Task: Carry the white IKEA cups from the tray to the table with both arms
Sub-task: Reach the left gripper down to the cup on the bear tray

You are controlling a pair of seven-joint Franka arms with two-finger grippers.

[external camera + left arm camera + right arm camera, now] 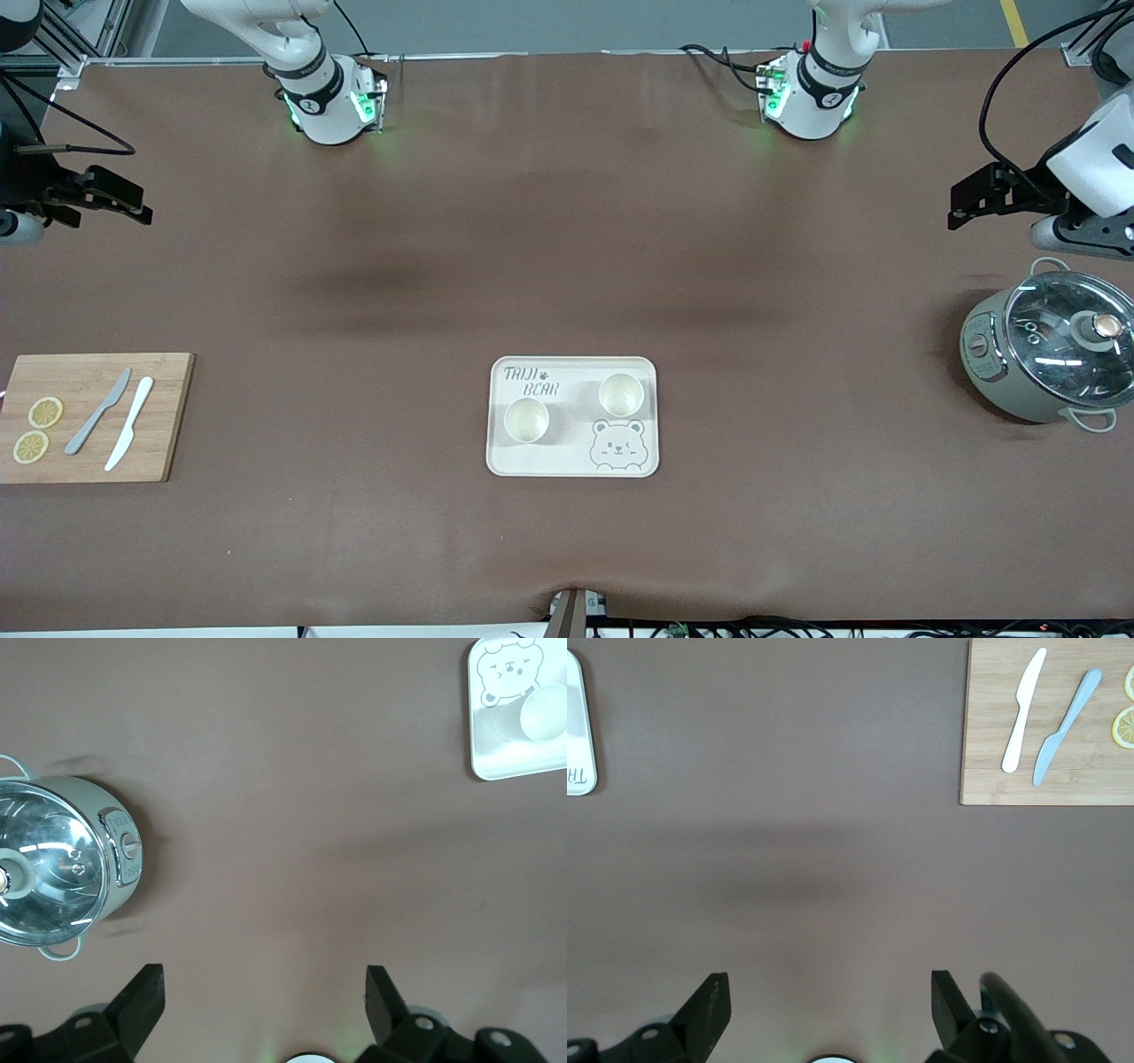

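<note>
Two small white cups stand upright on a cream tray (651, 416) with a bear drawing, in the table's middle, near the front camera. One cup (526, 419) is toward the right arm's end, the other cup (620, 394) toward the left arm's end. The left wrist view shows the tray's corner (483, 762) and one cup (540, 716). My left gripper (970, 199) is open and empty, up over the table's left-arm end, above bare table (264, 988). My right gripper (111, 199) is open and empty over the right-arm end (831, 988).
A grey-green pot with a glass lid (1050, 354) stands at the left arm's end, also in the left wrist view (62, 868). A wooden cutting board (173, 421) with two knives and lemon slices lies at the right arm's end, also in the right wrist view (983, 744).
</note>
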